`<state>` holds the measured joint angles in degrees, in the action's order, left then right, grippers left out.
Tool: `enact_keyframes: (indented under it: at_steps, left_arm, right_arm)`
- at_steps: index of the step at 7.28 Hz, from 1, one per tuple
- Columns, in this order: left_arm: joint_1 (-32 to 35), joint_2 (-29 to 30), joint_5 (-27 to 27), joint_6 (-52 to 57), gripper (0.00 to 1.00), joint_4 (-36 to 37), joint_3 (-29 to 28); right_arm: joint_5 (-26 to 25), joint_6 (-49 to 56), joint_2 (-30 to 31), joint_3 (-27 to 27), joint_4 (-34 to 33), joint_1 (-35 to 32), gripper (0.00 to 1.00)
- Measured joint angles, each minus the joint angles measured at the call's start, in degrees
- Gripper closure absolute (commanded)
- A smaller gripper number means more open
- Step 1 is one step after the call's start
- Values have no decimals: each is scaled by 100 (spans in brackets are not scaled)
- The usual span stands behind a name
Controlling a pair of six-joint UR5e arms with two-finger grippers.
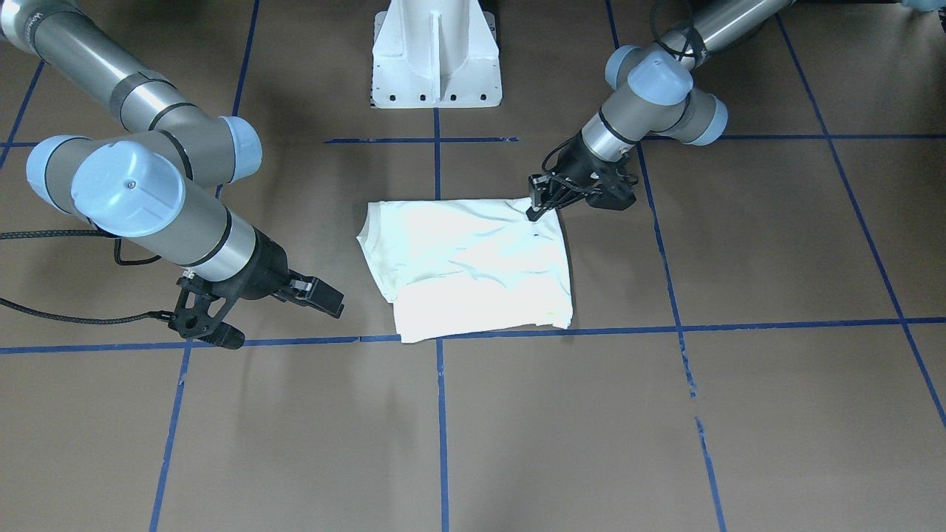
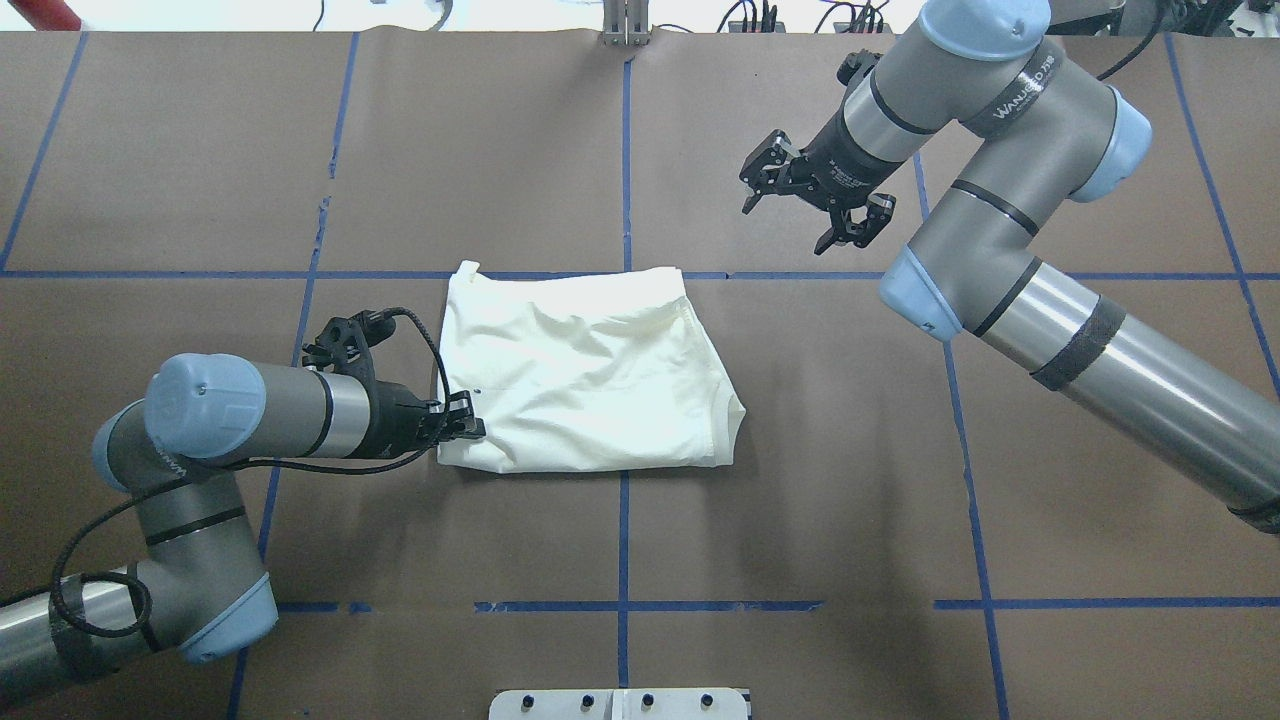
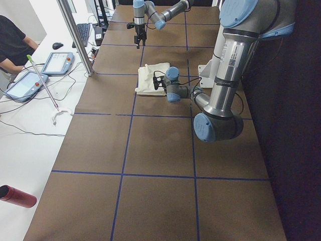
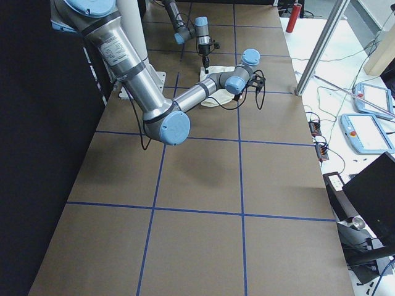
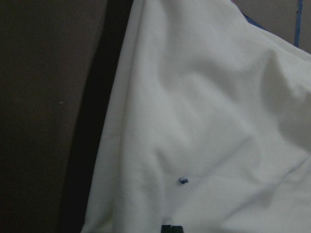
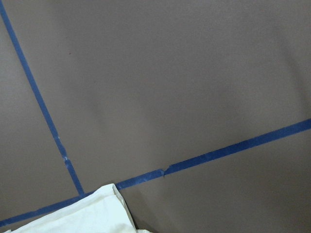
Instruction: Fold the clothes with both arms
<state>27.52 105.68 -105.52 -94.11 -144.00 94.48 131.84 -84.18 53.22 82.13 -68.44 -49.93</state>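
Your left gripper (image 2: 466, 427) sits at the lower left corner of the shirt (image 2: 590, 370) in the overhead view. Its jaws are drawn together to a point, and the tip touches the cloth's edge. No view shows you whether any cloth is caught between them. The left arm (image 2: 250, 410) comes in from the lower left of that view. It doubles back at the elbow, and its wrist lies nearly level, pointing right at the shirt. The left wrist view is mostly white cloth close under the camera, with dark desk down its left side.

Your right gripper (image 2: 806, 200) hangs in the upper middle of the overhead view, well apart from the shirt. Its jaws are spread wide and hold nothing. The right arm (image 2: 1000, 210) enters from the right edge, climbs to the upper right, then bends at the wrist so the gripper points left and down over bare desk (image 2: 830, 480). Its wrist view shows brown desk, crossing tape lines (image 2: 626, 180) and one shirt corner at the bottom left.

The shirt lies flat at the centre of the desk, folded into a rough rectangle. The collar is at its lower right in the overhead view. Its far edge runs along a tape line, and no print shows.
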Motion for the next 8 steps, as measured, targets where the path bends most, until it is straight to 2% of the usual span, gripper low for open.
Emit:
enact_keyframes:
  at_steps: [5,8]
  left_arm:
    - [13,-467,-20,-5,100,-13,284]
    - [19,-914,-128,-10,100,-6,701]
  right_arm:
    - [0,-4,2,-13,6,45,0]
    - [0,-10,-7,-13,6,65,0]
